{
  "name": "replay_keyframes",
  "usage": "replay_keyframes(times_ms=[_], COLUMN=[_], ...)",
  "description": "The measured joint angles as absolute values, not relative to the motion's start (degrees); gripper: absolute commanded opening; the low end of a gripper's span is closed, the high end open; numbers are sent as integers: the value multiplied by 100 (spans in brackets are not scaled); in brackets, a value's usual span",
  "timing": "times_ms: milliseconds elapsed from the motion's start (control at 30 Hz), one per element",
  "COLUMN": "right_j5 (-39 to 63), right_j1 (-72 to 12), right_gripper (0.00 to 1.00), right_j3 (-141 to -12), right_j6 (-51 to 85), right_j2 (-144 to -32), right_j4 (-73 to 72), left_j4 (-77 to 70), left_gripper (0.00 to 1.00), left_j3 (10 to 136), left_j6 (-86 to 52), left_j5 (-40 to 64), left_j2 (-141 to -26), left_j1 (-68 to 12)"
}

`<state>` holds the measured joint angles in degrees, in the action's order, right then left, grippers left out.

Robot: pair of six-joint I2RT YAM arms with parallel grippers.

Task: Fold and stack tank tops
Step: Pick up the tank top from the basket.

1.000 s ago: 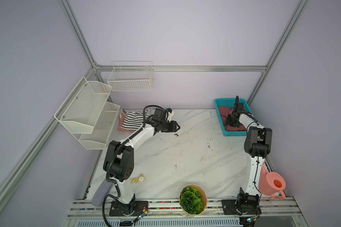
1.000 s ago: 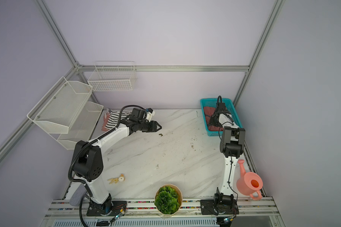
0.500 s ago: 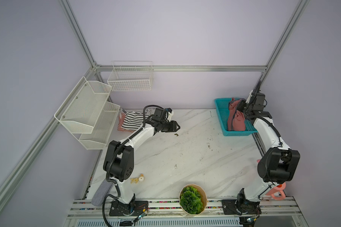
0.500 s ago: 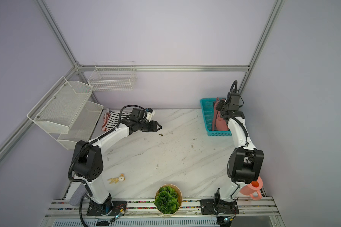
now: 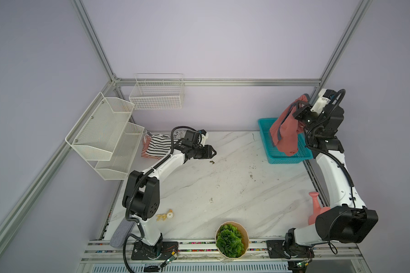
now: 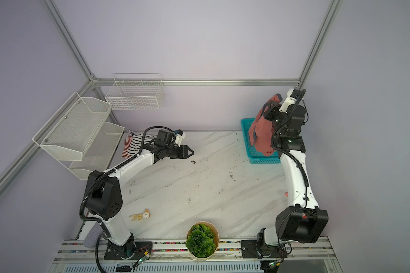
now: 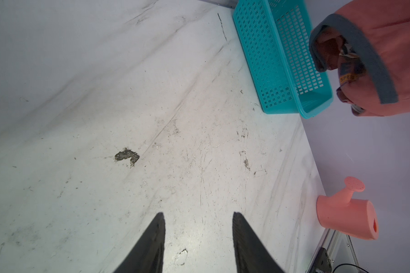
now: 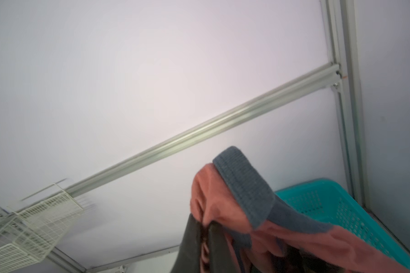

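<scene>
The marble desk (image 5: 223,189) lay mostly bare. At its far right corner sat the teal basket (image 5: 287,158). Above it the dusty-red tank top (image 5: 285,128) hung lengthwise, clamped at its upper end in the right fingers (image 5: 298,109). The striped tank tops (image 5: 156,145) lay far left. The left fingers (image 5: 211,152) stood apart and empty, pointing toward the hanging top from well away.

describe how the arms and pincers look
The left arm and right arm have white links, black joint housings and black ribbed cables. Each wrist bears a white block. The left pincer and right pincer have dark fingers.
</scene>
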<state>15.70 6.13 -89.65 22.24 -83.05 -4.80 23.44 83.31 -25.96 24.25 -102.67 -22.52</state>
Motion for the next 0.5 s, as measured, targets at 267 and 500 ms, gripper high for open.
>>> replay_keyframes(times_ms=[267, 500], right_j5=[2740, 3240], right_j1=[462, -786], right_gripper=[0, 0], right_j3=[-9421, -9282], right_j6=[3190, 3406], right_j2=[-8326, -8602], right_j4=[-1487, -1459], left_j4=[2283, 2180], left_gripper=[46, 46], left_j3=[8215, 8106], left_j6=[-2604, -2644], left_j5=[2383, 2335], left_j2=[-10033, -9907], left_j1=[-2255, -2255])
